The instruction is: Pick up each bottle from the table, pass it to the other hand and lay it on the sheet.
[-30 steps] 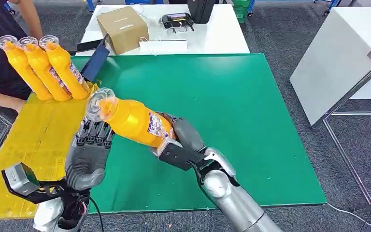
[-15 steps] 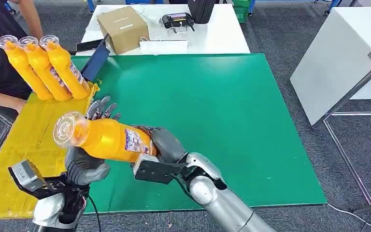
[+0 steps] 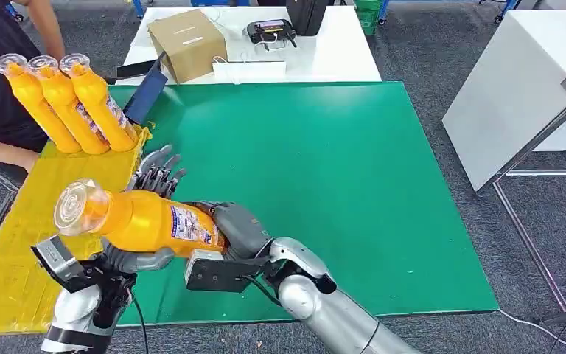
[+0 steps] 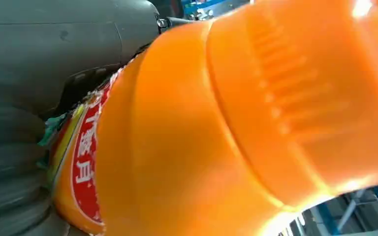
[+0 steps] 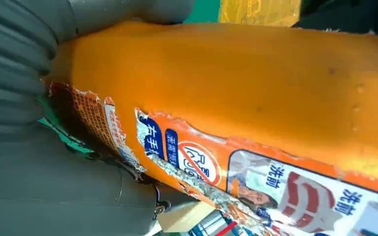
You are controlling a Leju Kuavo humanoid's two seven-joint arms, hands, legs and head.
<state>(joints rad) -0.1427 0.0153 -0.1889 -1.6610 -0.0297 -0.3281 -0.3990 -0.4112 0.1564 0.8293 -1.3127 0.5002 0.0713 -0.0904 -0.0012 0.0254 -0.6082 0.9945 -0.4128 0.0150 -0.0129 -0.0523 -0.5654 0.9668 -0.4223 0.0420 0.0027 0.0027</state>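
Orange bottle (image 3: 144, 220) gripped by right hand (image 3: 239, 230), left hand (image 3: 147, 192) spread beneath, torn label (image 5: 187, 162) in wrist view

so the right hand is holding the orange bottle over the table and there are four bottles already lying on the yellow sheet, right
Not quite: the head view shows three bottles on the yellow sheet, not four. The right hand does hold the orange bottle over the table.

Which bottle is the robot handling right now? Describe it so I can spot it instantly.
Start at the yellow sheet on the left. Near its right edge an orange bottle lies sideways in the air, held by the right robot hand. The other three bottles lean together at the sheet's far end.
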